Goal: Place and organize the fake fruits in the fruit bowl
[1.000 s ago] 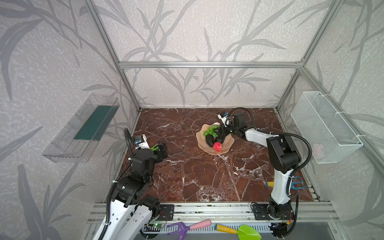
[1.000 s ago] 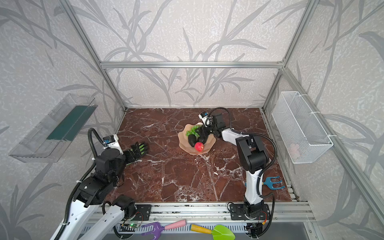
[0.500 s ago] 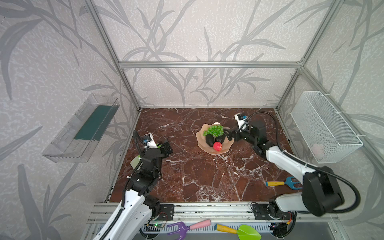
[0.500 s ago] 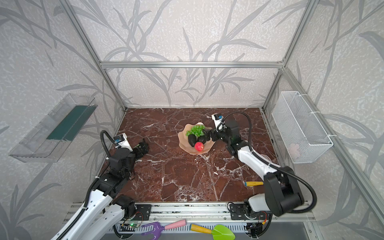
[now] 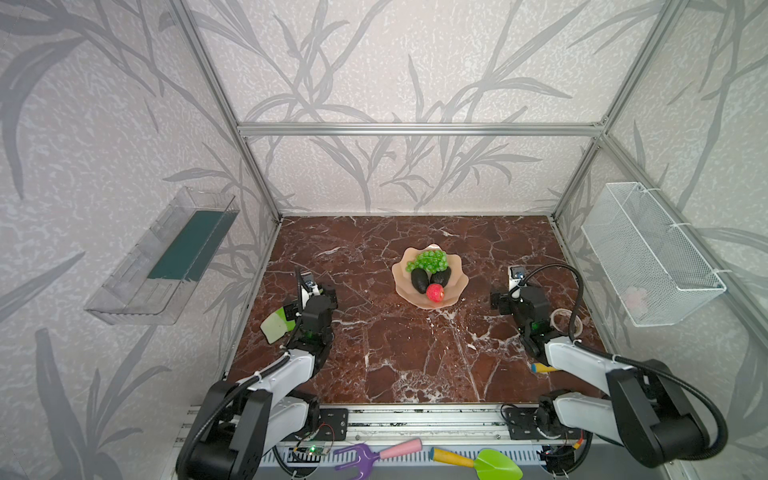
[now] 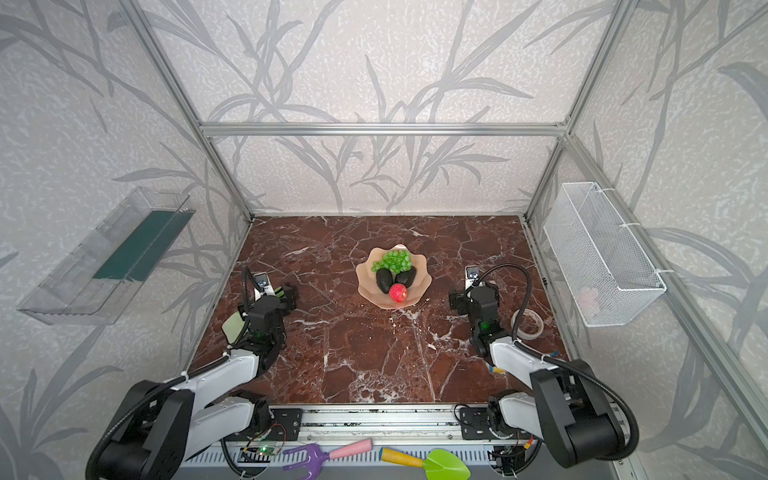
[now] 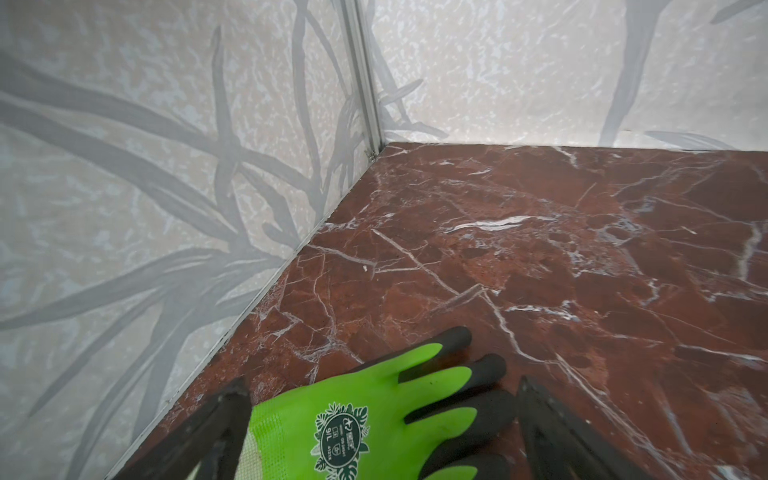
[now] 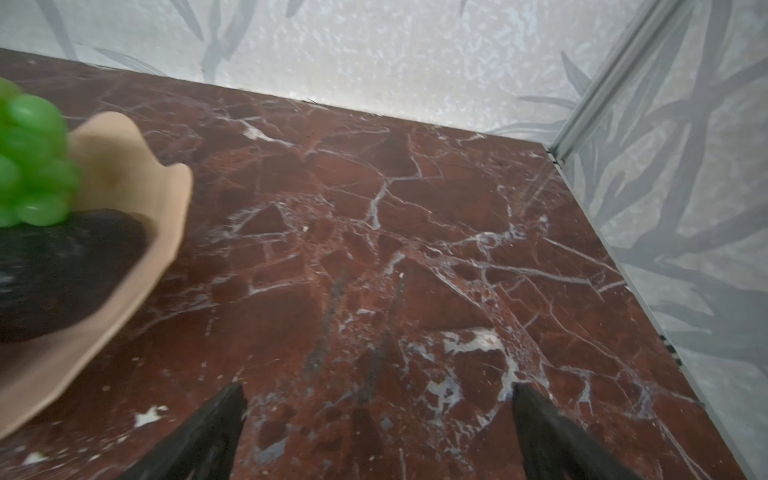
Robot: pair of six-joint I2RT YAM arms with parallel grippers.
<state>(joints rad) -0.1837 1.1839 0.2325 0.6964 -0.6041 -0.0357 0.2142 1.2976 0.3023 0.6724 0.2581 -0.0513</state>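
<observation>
In both top views the peach fruit bowl [image 5: 457, 286] [image 6: 422, 286] stands mid-table and holds the fake fruits. Those are green grapes [image 5: 428, 261] [image 6: 392, 260], two dark avocados [image 5: 419, 280] [image 5: 441, 276] and a red apple [image 5: 434, 293] [image 6: 398, 293]. My right gripper [image 5: 509, 297] [image 8: 378, 390] hovers right of the bowl, open, with only bare marble between its fingers. The right wrist view catches the bowl's rim [image 8: 124, 166], the grapes [image 8: 29, 158] and one avocado [image 8: 62, 266]. My left gripper [image 5: 309, 297] [image 7: 382, 385] is open at the table's left, straddling a glove.
A green and black glove [image 7: 374, 415] lies flat under the left gripper. A tape roll [image 5: 563, 322] and a yellow-handled toy tool [image 5: 540, 368] lie by the right arm. Purple fork [image 5: 374, 453] and green trowel [image 5: 486, 461] rest on the front rail. Clear tray [image 5: 166, 257] and wire basket [image 5: 648, 257] hang on the side walls.
My right gripper has left the bowl, opened wide and drawn back to the right. My left arm has stretched out lower, its gripper still over the glove.
</observation>
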